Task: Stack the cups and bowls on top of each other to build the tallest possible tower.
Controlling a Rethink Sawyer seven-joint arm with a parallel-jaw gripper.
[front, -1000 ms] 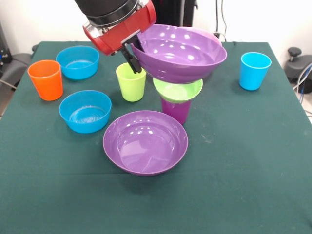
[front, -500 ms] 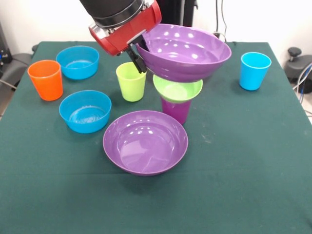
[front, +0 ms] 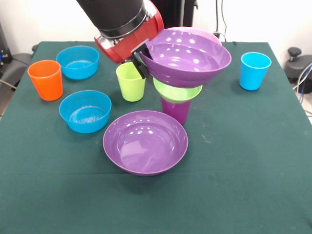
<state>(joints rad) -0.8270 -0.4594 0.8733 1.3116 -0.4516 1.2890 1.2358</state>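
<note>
1. Front view is the only view given; in it the gripper (front: pixel 142 61) is seen clenched on the near-left rim of a wide purple bowl (front: pixel 187 58), one dark finger (front: pixel 140 67) showing outside the rim.
2. From the fingers, the held bowl extends away toward the right of the picture, its mouth upward and slightly tilted; no long axis is offered by so round a thing.
3. Directly beneath the held bowl, below and to the right of the fingers, the small green bowl (front: pixel 178 91) is seated on the purple cup (front: pixel 176 109). The held bowl's underside appears to touch or nearly touch the green rim; which of the two cannot be told.
4. The coming move is judged to turn on centring: the held bowl's middle seems slightly off the cup's axis, so release might tip the tower.
5. Just beside the fingers, on their lower side, stands the lime green cup (front: pixel 131 81).
6. Farther out lie a second purple bowl (front: pixel 145 142), two blue bowls (front: pixel 85 110) (front: pixel 77 61), the orange cup (front: pixel 46 79) and the light blue cup (front: pixel 254 70).
7. Hidden or unclear: the inner finger, the gap under the held bowl, and a pink edge (front: pixel 213 35) behind it.
</note>
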